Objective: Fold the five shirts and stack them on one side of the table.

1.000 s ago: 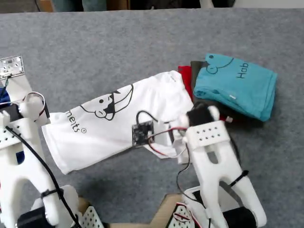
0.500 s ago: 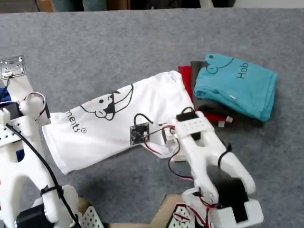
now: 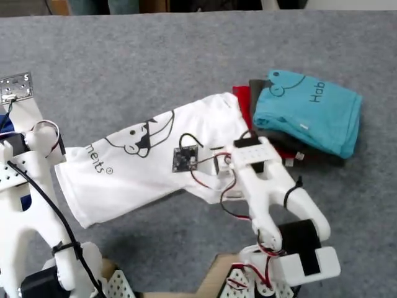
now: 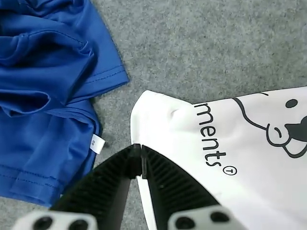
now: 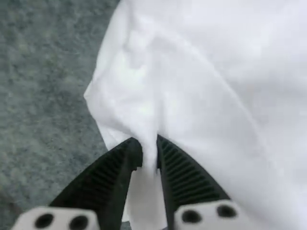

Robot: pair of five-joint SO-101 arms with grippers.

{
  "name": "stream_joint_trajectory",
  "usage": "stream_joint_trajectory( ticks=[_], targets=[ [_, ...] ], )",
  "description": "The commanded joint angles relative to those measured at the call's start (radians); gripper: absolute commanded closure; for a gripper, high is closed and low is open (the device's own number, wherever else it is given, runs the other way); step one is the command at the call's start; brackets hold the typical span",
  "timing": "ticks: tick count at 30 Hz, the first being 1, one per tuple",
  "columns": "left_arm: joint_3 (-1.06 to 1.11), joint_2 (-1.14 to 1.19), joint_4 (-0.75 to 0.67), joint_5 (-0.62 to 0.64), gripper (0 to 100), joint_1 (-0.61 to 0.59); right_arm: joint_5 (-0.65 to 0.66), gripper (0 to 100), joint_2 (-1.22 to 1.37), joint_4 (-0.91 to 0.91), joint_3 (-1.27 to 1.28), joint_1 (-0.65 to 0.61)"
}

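A white shirt (image 3: 142,161) with a black cartoon print lies partly folded across the middle of the grey table (image 3: 186,56). My right gripper (image 3: 224,169) is at its near right hem; the right wrist view shows the gripper (image 5: 149,148) shut on a bunched fold of the white shirt (image 5: 216,72). My left gripper (image 3: 59,156) is at the shirt's left edge. In the left wrist view that gripper (image 4: 138,151) is shut and empty above the edge of the white shirt (image 4: 240,143). A crumpled blue shirt (image 4: 43,96) lies just beside it.
At the right, a folded teal shirt (image 3: 310,112) tops a stack with a dark grey shirt (image 3: 257,90) and a red shirt (image 3: 242,99) beneath. The stack touches the white shirt's right end. Bare grey table runs along the far side.
The right arm has dropped low over the table and its wrist has shifted slightly, and its gripper has closed on the hem. The left arm and the shirt's left edge have not moved.
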Motion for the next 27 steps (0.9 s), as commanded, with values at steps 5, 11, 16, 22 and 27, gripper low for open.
stream_joint_trajectory(
  ticks=[5, 11, 16, 22, 27],
  targets=[
    [-0.047, -0.006, -0.008, -0.005, 97, -0.001, -0.107, 98.5, 0.027, 0.135, -0.203, 0.008],
    [-0.047, -0.006, -0.008, -0.002, 97, 0.002, -0.103, 98.5, 0.209, 0.456, -0.654, 0.006],
    [-0.041, -0.006, -0.008, -0.002, 97, 0.005, -0.029, 98.5, 0.486, 0.684, -1.096, 0.005],
    [-0.047, -0.006, 0.012, -0.006, 97, 0.005, 0.006, 98.4, 0.814, 0.790, -1.563, -0.078],
    [-0.038, -0.006, 0.014, -0.006, 97, 0.005, 0.006, 98.0, 0.963, 0.790, -1.781, -0.133]
  ],
)
